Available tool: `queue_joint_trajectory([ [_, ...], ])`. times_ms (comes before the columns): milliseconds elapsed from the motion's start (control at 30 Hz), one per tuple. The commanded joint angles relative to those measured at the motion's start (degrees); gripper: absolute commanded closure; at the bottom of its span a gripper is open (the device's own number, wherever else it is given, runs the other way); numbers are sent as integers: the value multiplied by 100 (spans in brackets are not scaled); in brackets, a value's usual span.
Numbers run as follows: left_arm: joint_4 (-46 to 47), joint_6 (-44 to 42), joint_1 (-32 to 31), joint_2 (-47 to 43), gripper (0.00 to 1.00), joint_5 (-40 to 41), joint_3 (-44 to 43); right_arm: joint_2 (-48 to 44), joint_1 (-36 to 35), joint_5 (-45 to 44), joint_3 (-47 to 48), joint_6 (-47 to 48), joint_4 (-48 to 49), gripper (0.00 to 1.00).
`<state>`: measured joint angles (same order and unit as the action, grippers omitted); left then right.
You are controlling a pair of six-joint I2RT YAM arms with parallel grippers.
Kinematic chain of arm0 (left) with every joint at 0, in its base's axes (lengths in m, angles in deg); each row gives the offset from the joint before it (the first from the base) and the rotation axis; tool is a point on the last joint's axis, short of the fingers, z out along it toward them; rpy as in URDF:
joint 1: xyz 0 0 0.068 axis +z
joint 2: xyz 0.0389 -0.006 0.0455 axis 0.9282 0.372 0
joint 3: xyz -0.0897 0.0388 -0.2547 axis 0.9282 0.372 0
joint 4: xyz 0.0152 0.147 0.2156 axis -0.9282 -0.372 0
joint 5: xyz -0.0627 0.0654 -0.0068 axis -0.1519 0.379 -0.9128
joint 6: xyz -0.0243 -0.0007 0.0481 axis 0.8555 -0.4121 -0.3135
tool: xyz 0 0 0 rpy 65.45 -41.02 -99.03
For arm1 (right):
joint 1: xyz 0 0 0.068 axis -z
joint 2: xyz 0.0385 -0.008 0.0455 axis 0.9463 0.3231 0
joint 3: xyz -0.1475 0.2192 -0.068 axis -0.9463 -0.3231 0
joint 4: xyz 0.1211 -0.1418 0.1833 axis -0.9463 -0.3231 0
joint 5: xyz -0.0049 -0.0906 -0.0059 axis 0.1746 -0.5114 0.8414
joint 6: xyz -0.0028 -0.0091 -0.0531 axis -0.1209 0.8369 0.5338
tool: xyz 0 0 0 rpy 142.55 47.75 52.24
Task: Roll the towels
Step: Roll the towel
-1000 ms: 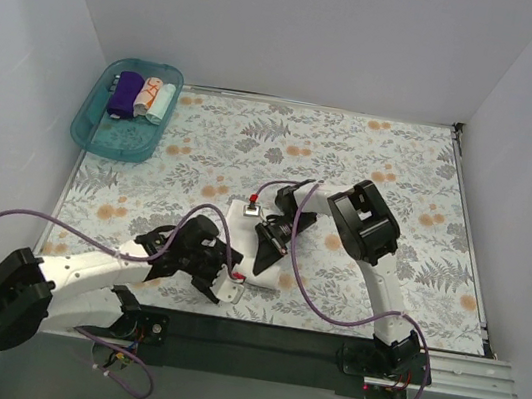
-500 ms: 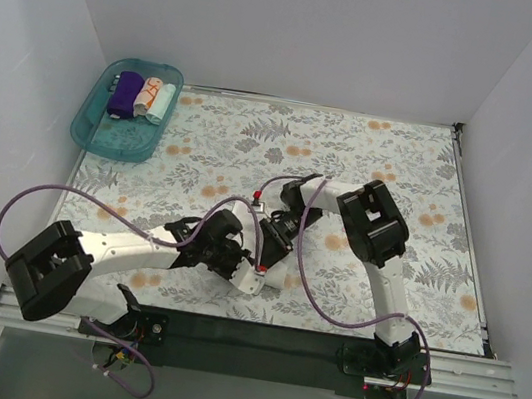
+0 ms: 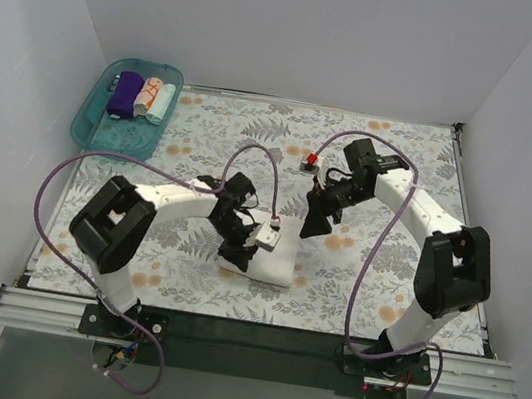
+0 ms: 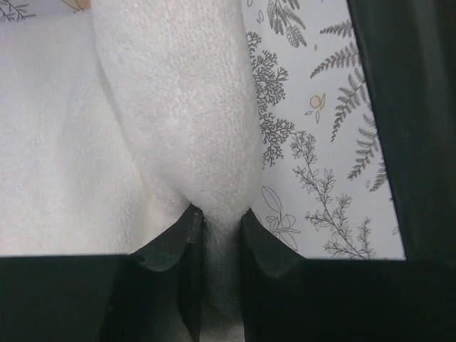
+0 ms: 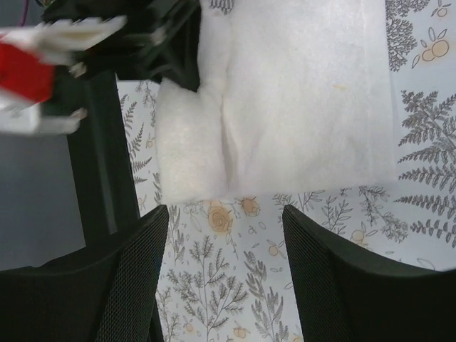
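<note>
- White towel (image 3: 274,264): lies at 6 o'clock on the bench (image 3: 402,171), with its front edge folded over.
- Left gripper (image 4: 222,222): I have it clenched on that raised fold (probably to start the roll).
- Right gripper (image 5: 224,214): released, hovering at the towel's 1 o'clock, clear of the cloth.

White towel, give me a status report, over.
Left pincer shut on a fold of the white towel. Right pincer open, off the towel, over the floral sheet. Nothing blocking.
</note>
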<state>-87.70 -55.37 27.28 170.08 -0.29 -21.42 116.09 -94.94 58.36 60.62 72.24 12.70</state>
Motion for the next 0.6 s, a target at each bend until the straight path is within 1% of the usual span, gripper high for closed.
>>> queue_joint_trajectory([
  [0, -1738, -67, 413, 1448, 100, -793, -121, -701, -38, -271, -453, -43, 179, 41],
  [33, -1818, -67, 615, 1654, 100, -828, -400, -834, -47, -298, -558, -60, 232, 41],
  [67, -1871, -102, 695, 1856, 100, -829, -534, -948, -81, -394, -812, -69, 345, 42],
  [100, -2098, -163, 765, 2310, 100, -846, -683, -1158, -178, -490, -953, -86, 425, 42],
  [133, -2196, -164, 853, 2497, 100, -846, -1006, -1265, -257, -613, -1085, -113, 539, 42],
  [167, -2249, -138, 889, 2717, 100, -794, -1149, -1344, -345, -867, -1391, -200, 801, 42],
  [233, -2425, -68, 959, 3227, 100, -776, -1596, -1529, -748, -1166, -1630, -314, 1110, 42],
  [267, -2469, 2, 977, 3359, 100, -724, -1738, -1590, -924, -1516, -1797, -437, 1433, 42],
  [300, -2504, 29, 986, 3622, 100, -697, -1870, -1678, -1291, -1702, -1877, -517, 1602, 42],
  [333, -2566, 38, 995, 3729, 100, -697, -1975, -1705, -1486, -1922, -1930, -596, 1777, 42],
  [367, -2610, 73, 1003, 3808, 100, -636, -2168, -1731, -1679, -2333, -1974, -692, 2092, 42],
  [400, -2636, 100, 1003, 3905, 100, -601, -2239, -1740, -2029, -2520, -2018, -719, 2235, 42],
  [500, -2716, 100, 1012, 4151, 100, -478, -2442, -1610, -2541, -3179, -2027, -729, 2614, 41],
  [567, -2759, 82, 1021, 4266, 100, -451, -2486, -1513, -2709, -3635, -2053, -685, 2841, 41],
])
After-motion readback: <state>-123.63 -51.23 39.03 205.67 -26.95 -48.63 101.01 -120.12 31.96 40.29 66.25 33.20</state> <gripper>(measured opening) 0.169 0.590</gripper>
